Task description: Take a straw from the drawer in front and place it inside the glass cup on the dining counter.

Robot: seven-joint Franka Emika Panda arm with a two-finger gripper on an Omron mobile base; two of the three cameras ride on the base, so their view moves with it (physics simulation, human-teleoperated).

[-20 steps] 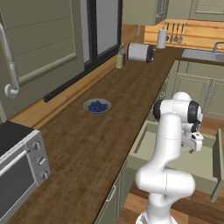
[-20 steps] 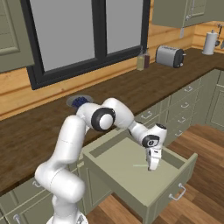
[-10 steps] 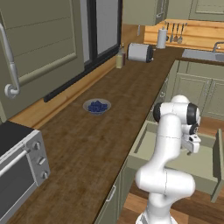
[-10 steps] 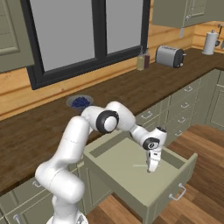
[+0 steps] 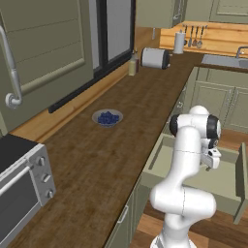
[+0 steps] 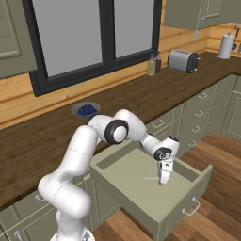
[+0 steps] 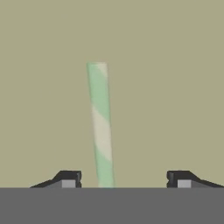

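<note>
One straw (image 7: 101, 127), striped green and white, lies flat on the floor of the pulled-out drawer (image 6: 186, 190). Left and right of it the gripper (image 7: 124, 179) holds its jaws apart, untouching. No readable writing shows on anything near the drawer.

The pincer (image 7: 123, 179) is still wide open over the straw (image 7: 100, 127).

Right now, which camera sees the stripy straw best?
The hand view: the straw lies close up on the drawer floor, green and white stripes clear. In the right base view it's a thin pale line. In the left base view I cannot make it out.
</note>
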